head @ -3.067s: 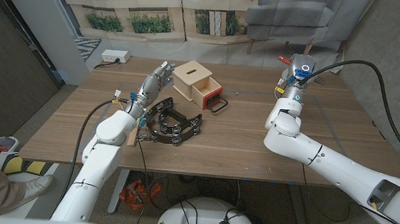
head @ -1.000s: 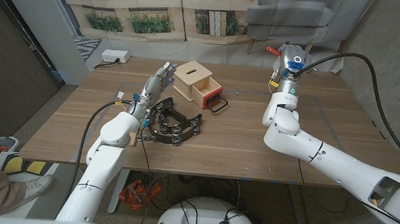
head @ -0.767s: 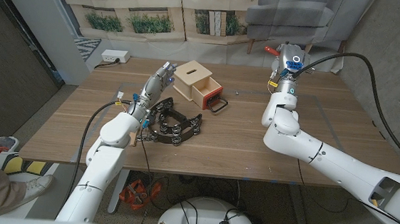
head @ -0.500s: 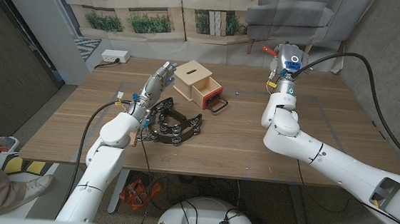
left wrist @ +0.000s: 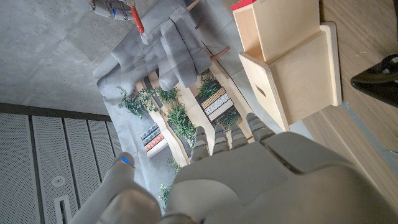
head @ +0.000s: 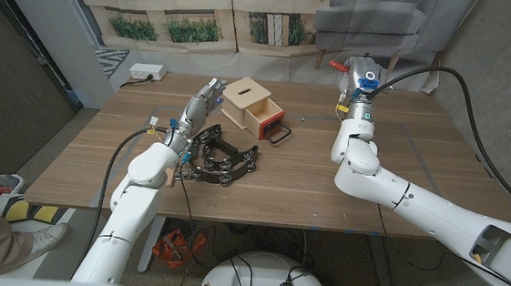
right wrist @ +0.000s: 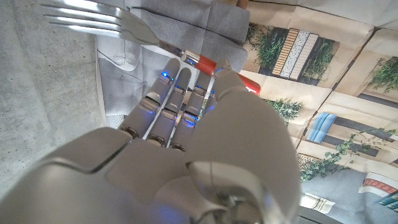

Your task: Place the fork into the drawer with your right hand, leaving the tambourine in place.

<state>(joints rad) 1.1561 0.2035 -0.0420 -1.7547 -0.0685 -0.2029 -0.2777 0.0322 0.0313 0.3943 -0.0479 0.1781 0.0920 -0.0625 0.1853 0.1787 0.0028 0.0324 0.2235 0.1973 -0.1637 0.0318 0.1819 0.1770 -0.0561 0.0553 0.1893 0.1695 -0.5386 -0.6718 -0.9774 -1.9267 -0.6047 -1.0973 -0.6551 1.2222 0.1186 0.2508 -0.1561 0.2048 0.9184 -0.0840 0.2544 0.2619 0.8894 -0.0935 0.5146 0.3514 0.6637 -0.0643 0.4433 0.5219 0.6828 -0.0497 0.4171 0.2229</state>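
Right hand (head: 359, 76) pinching fork (right wrist: 118, 28) high, well right of drawer (head: 264, 119); loose pinch risks drop.

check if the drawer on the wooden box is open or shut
Open. The drawer juts out from the wooden box, its red front and black handle toward the table's middle.

My right hand (right wrist: 186, 143) is grey-white; its fork (right wrist: 112, 28) has silver tines and a red handle. At eleven to twelve o'clock: a pale wooden drawer (head: 259, 116) with a red front, and a black tambourine (head: 222, 157).
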